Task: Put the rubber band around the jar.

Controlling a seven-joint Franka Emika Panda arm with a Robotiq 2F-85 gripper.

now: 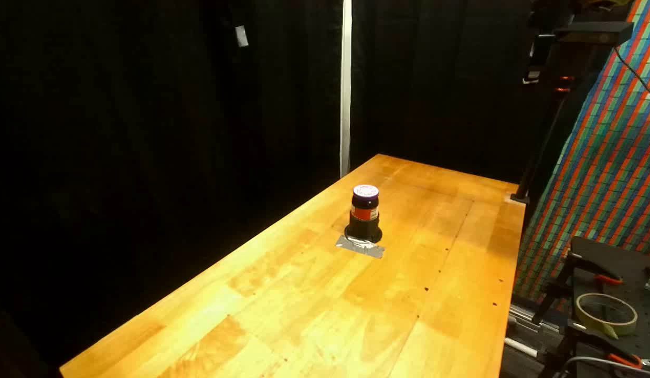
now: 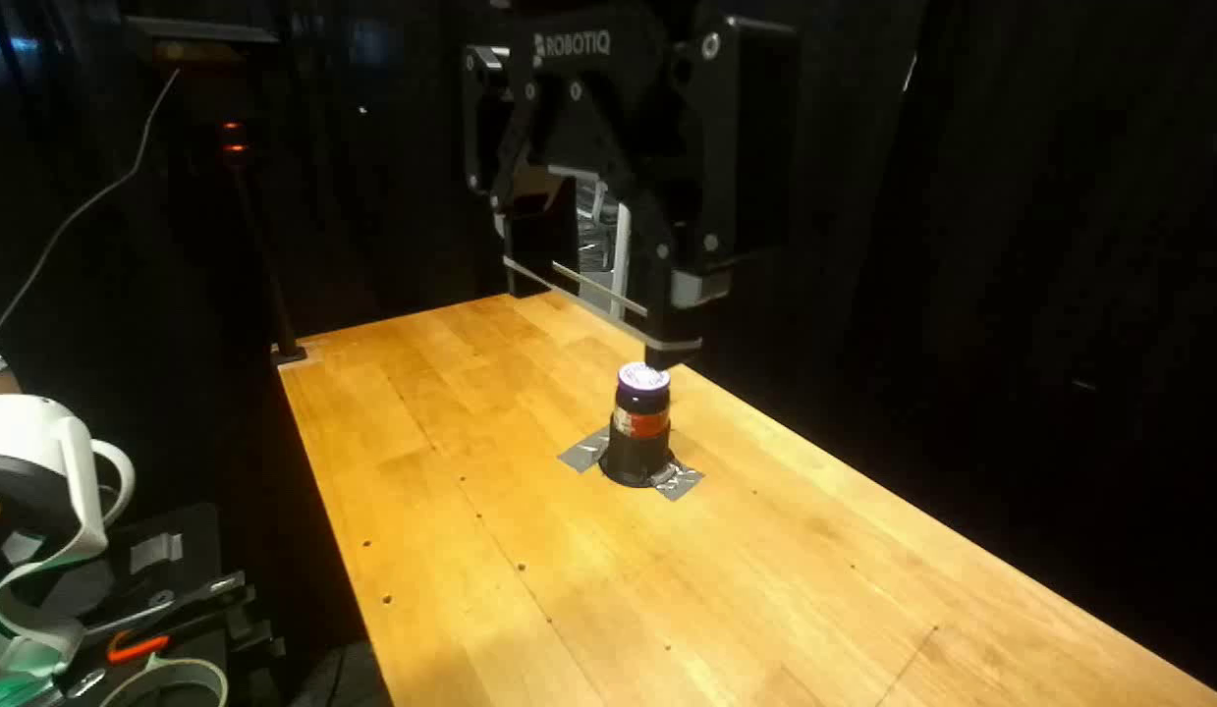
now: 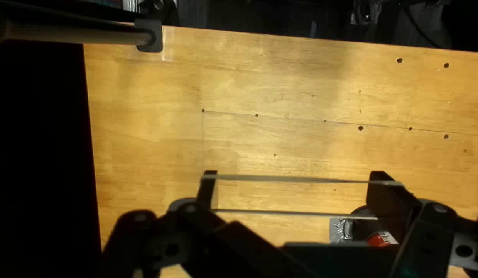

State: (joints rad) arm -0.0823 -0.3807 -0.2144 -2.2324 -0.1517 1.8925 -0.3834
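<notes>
The jar (image 1: 365,212) has a white-topped lid, a dark body and an orange-red band. It stands upright in a black round holder (image 1: 363,230) on the wooden table; it also shows in an exterior view (image 2: 641,422). My gripper (image 2: 598,316) is open above the table, one fingertip just above and behind the jar's lid in that view. The pale rubber band (image 2: 588,303) is stretched around both fingers, in two strands. In the wrist view the band (image 3: 285,178) spans my open gripper (image 3: 294,176); the jar (image 3: 381,239) is mostly hidden behind the right finger.
Silver tape (image 1: 360,247) holds the holder to the table (image 1: 325,315). A dark pole (image 2: 264,265) with a box on top stands at the table's far corner. A side shelf holds a tape roll (image 1: 606,315) and a white headset (image 2: 38,442). Black curtains hang around.
</notes>
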